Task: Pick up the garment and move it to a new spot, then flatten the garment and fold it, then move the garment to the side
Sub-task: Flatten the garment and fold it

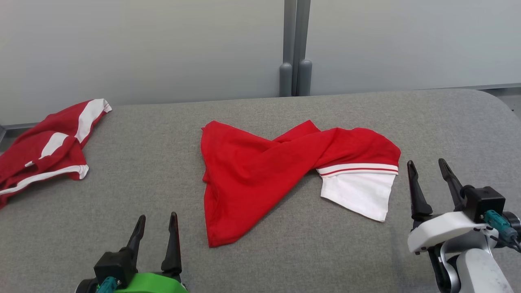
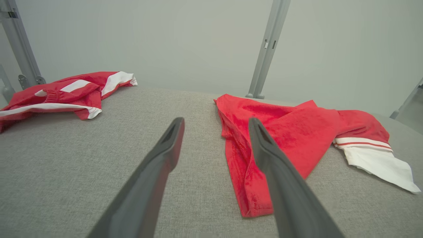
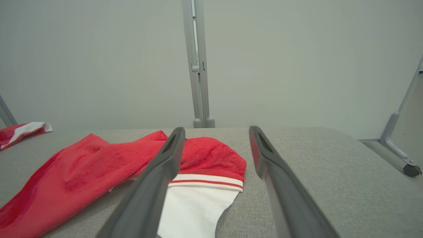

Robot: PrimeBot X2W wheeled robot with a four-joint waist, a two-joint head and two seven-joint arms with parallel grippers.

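Garment [image 1: 260, 179] lies near the middle of the grey cloth-covered counter [image 1: 163, 134], whose near edge and left end run out of the head view. It is red and twisted across itself at the middle, so its own folds cover much of it and its kind is hard to make out (shirt or shorts, I cannot tell). A white panel [image 1: 358, 191] edged with a red stripe sticks out at its right end.

A second red-and-white garment [image 1: 49, 142] sits crumpled at the counter's far left, well apart from the first and partly cut off by the frame edge.

The right gripper [image 1: 426, 162] hovers near the white panel, jaws spread and holding nothing; in its wrist view one finger covers part of that panel. The left gripper [image 1: 158, 216] is low at the near side, left of the red cloth's lower corner, jaws likewise spread and empty, its body cut off at the bottom of the head view.
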